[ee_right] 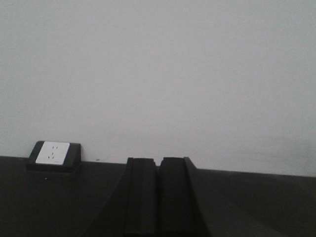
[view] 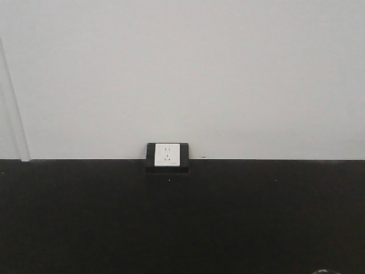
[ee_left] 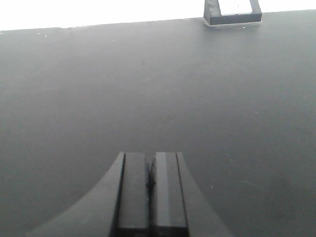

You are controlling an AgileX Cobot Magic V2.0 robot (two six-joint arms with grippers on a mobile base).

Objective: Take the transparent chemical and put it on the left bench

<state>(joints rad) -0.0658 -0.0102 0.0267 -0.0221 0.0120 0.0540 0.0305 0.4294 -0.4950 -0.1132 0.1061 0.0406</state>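
The transparent chemical container does not show clearly; only a small glassy rim (view: 326, 272) peeks in at the bottom right edge of the front view, and I cannot tell what it is. My left gripper (ee_left: 150, 160) is shut and empty above the bare black bench top (ee_left: 148, 89). My right gripper (ee_right: 158, 163) is shut and empty, raised over the black bench (ee_right: 256, 202) and facing the white wall. Neither gripper shows in the front view.
A white power socket in a black housing (view: 167, 155) sits at the back edge of the bench against the white wall (view: 182, 68). It also shows in the left wrist view (ee_left: 233, 11) and in the right wrist view (ee_right: 53, 154).
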